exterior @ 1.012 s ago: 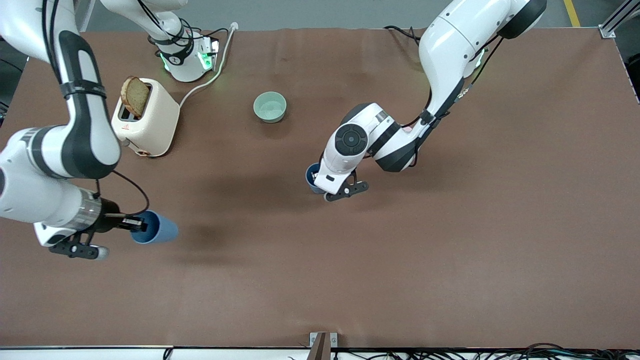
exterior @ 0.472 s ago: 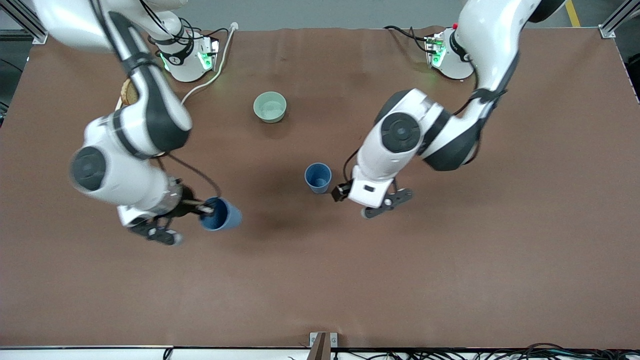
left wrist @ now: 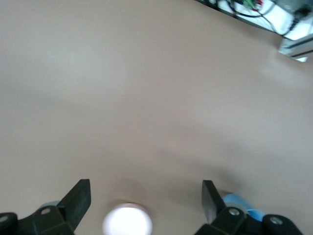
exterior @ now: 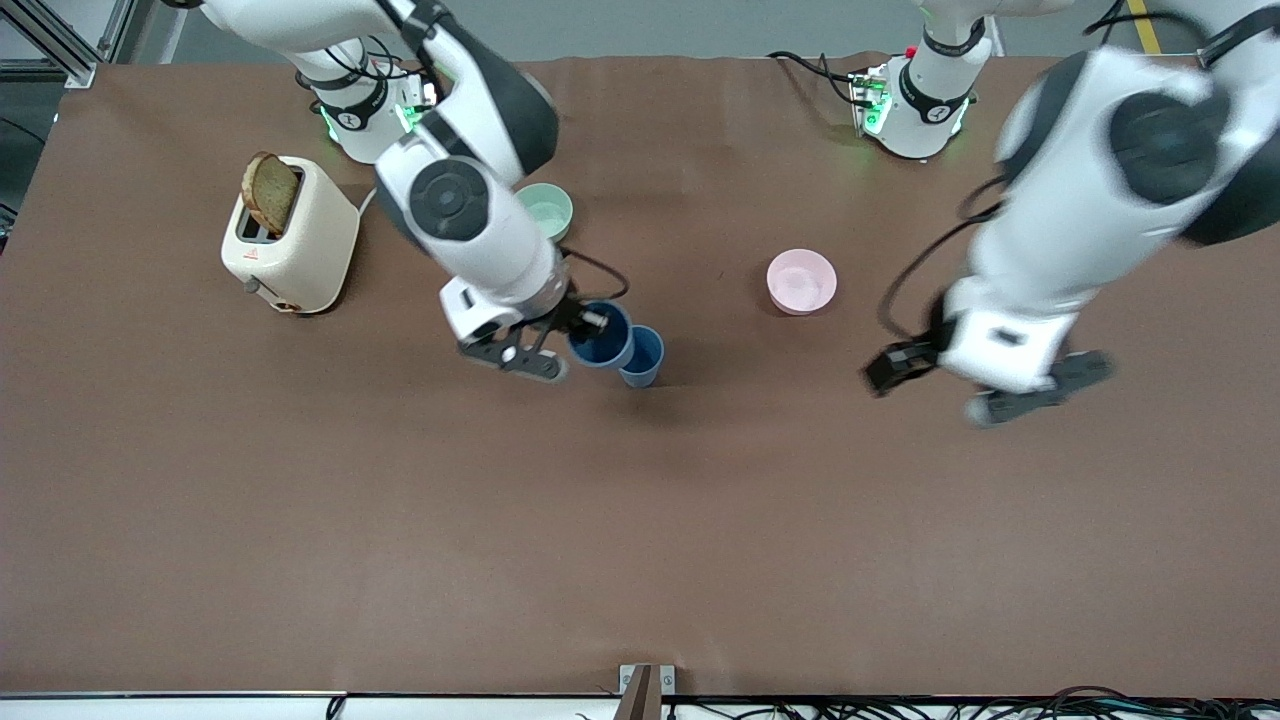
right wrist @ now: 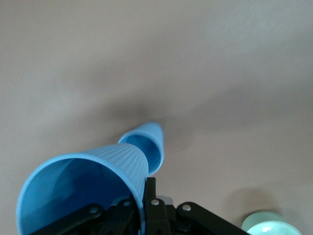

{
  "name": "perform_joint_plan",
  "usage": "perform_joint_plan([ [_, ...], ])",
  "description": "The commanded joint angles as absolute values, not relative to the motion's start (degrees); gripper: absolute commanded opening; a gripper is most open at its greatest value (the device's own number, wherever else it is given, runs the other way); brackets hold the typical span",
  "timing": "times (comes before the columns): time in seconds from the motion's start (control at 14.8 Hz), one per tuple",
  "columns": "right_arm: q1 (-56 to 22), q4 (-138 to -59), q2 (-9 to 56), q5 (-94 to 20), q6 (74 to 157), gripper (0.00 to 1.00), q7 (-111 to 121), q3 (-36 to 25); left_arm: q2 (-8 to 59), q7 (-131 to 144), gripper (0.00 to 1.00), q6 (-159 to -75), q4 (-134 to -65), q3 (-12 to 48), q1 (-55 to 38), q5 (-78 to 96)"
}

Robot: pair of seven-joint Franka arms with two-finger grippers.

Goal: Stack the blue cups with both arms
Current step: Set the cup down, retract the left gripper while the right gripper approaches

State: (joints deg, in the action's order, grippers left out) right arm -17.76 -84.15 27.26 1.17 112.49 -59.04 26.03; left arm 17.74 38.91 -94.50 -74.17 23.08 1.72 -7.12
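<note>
1. The table (exterior: 300, 560) is carrying a toaster (exterior: 290, 238) toward the right arm's end, with toast (exterior: 267, 192) sticking up from its slot.
2. The left gripper (exterior: 893, 366) is hanging over bare table, jaws spread, gripping nothing.
3. The right gripper (exterior: 582, 322) is pinching the rim of one cup (exterior: 601, 335) in the air, tilted, just over the other cup (exterior: 642, 355), which is standing mid-table.
4. A green bowl (exterior: 548, 208) and a pink bowl (exterior: 801, 281) are sitting farther from the camera.
</note>
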Motion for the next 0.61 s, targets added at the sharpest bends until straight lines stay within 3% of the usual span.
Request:
perform_joint_plan([
  [0.0,-20.56,-84.29,28.3,4.47,114.51,0.01,-63.35,26.63,12.23,33.23,1.0,-89.14,-76.02,23.64,5.35,-6.86],
  [0.54,-22.67,-85.52,31.38,8.53,114.79,0.01,-65.13,26.54,3.88,10.82,1.0,-85.26,-76.99,23.29,15.02,-3.62],
])
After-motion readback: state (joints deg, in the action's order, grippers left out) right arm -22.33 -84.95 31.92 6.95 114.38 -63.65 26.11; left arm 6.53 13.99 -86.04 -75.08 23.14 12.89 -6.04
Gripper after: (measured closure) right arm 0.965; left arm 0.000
